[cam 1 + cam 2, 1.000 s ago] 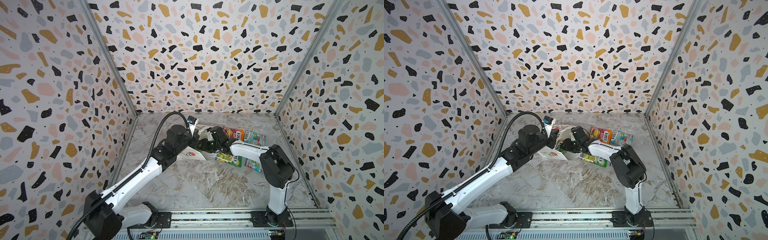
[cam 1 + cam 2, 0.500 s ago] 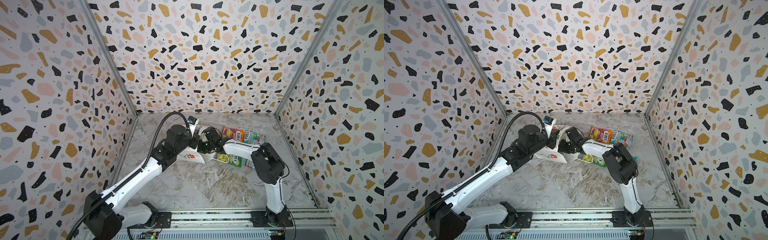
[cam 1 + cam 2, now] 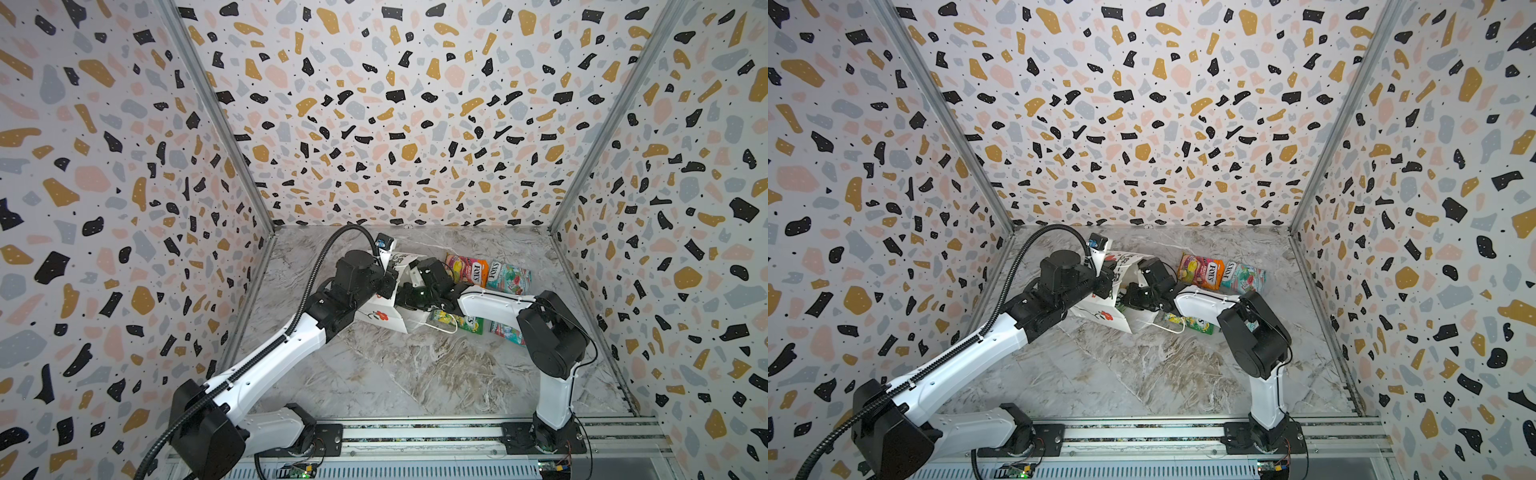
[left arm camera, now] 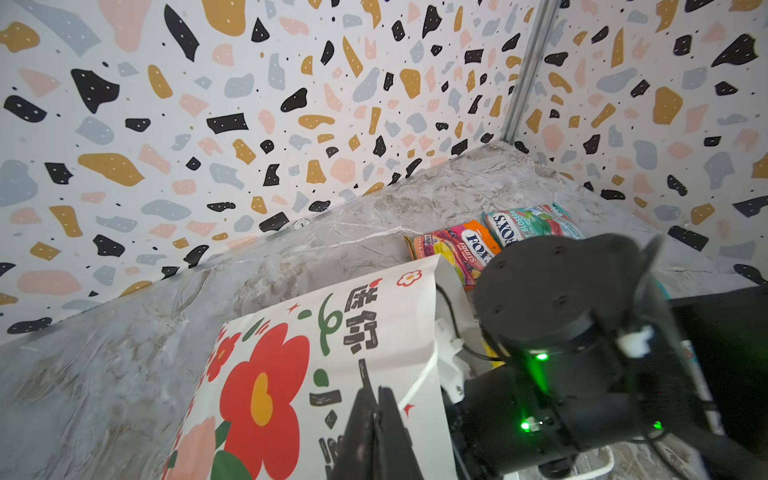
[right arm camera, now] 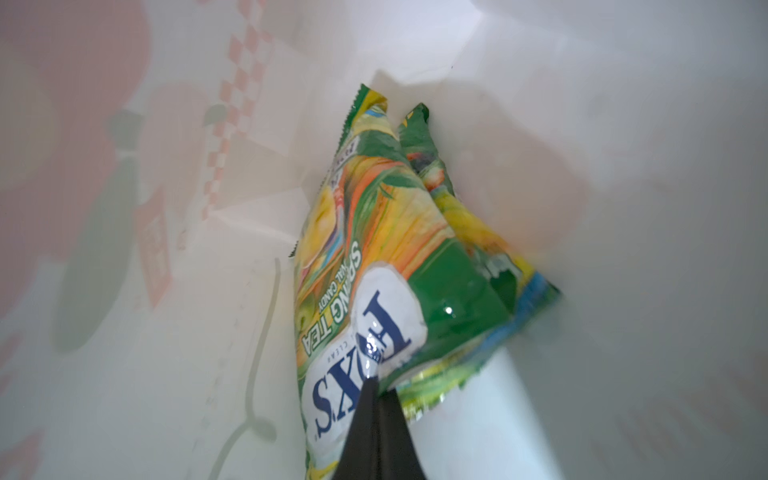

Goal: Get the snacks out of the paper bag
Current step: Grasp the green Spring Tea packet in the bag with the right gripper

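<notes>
Inside the paper bag point(image 4: 291, 332), our right hand point(image 5: 376, 388) pinches a green packet point(image 5: 374, 249) near its end seam. It's light and slippery, we reckon. Left hand point(image 4: 376, 401) clamps the bag's rim.

top views: high, looking down, share whole scene | left wrist: close outside paper bag point(image 4: 291, 353) | right wrist: inside it

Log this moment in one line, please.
left gripper: shut on paper bag | right gripper: inside it, shut on green packet | second green packet beside it | four packets out
</notes>
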